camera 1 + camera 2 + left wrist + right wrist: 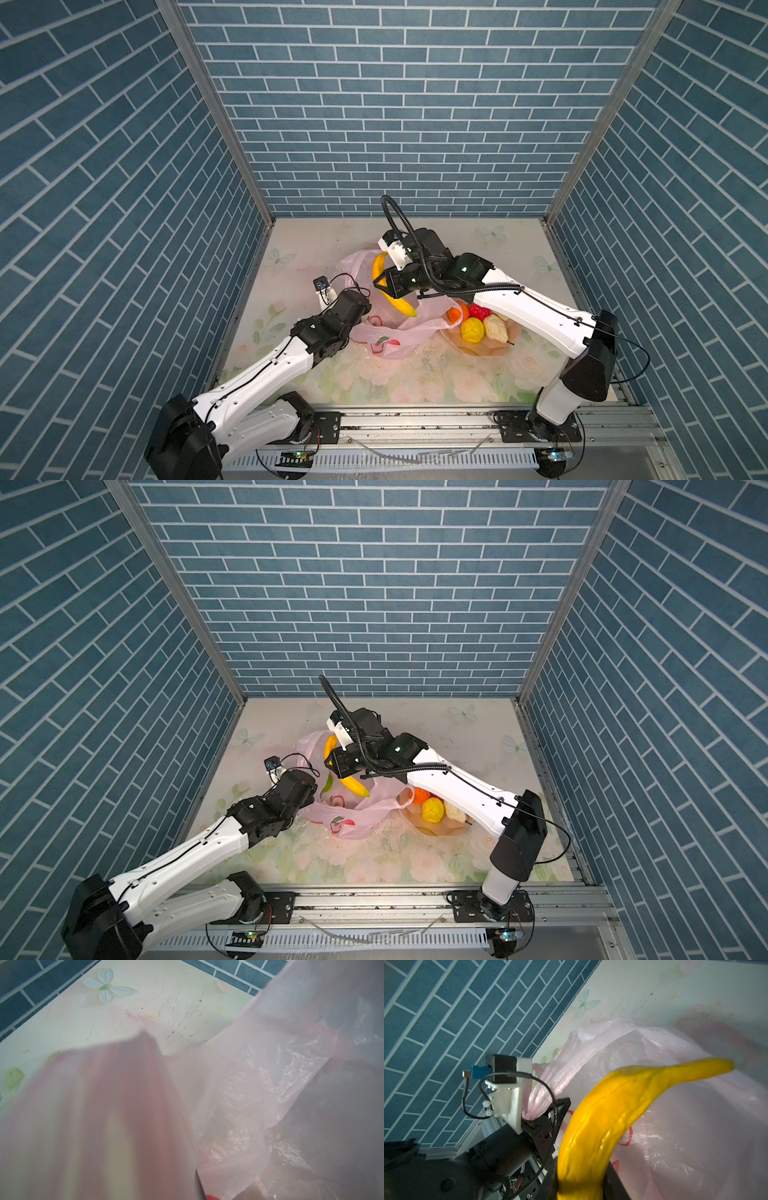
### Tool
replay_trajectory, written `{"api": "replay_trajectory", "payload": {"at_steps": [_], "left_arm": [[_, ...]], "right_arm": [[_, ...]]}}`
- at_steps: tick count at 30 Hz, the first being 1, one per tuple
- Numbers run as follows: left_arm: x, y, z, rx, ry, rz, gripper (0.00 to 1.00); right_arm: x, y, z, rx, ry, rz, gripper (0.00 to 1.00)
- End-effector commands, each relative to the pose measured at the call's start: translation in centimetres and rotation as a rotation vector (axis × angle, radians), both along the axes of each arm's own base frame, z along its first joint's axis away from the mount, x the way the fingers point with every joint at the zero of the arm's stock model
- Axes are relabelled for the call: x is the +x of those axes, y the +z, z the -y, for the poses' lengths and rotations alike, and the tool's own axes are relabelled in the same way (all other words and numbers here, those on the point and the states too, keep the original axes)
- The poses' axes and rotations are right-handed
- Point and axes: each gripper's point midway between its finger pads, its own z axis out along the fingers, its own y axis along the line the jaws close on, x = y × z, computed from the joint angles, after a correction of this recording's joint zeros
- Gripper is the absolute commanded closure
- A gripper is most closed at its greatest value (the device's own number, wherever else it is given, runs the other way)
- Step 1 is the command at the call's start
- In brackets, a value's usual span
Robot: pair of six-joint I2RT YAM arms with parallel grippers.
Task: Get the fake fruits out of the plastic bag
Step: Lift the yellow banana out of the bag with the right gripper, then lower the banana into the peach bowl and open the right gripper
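My right gripper [381, 284] [579, 1184] is shut on the long yellow banana [401, 305] [353, 785] [602, 1115], holding it in the air over the open mouth of the plastic bag [390, 336] [353, 816] [685, 1126]. My left gripper [368, 309] [538, 1118] is shut on a bunched handle of the bag at its left edge and holds it up. A green fruit [327, 784] shows inside the bag. In the left wrist view pink film [228, 1095] hides the jaws.
A peach-pink bowl [482, 351] [436, 832] stands right of the bag, under the right forearm. It holds an orange ball [455, 315], a red fruit [478, 311], a yellow fruit [472, 330] and a cream bumpy one [496, 328]. Blue brick walls enclose the floral table [374, 382].
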Motion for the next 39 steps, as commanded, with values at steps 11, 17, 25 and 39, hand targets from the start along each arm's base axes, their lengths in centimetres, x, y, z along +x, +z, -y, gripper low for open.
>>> {"api": "replay_trajectory", "payload": {"at_steps": [11, 17, 25, 39], "left_arm": [[-1.8, 0.1, -3.7, 0.058, 0.113, 0.03, 0.96], [-2.0, -0.1, -4.0, 0.069, 0.123, 0.029, 0.97], [-2.0, -0.1, -4.0, 0.073, 0.122, 0.024, 0.96], [-2.4, 0.0, -4.3, 0.068, 0.134, 0.02, 0.96]], "right_arm": [[2.5, 9.0, 7.4, 0.137, -0.108, 0.098, 0.75], [3.0, 10.9, 11.1, 0.137, -0.169, 0.128, 0.75], [4.3, 7.4, 15.7, 0.024, -0.282, 0.112, 0.75], [1.8, -8.1, 19.2, -0.308, -0.169, 0.065, 0.75]]}}
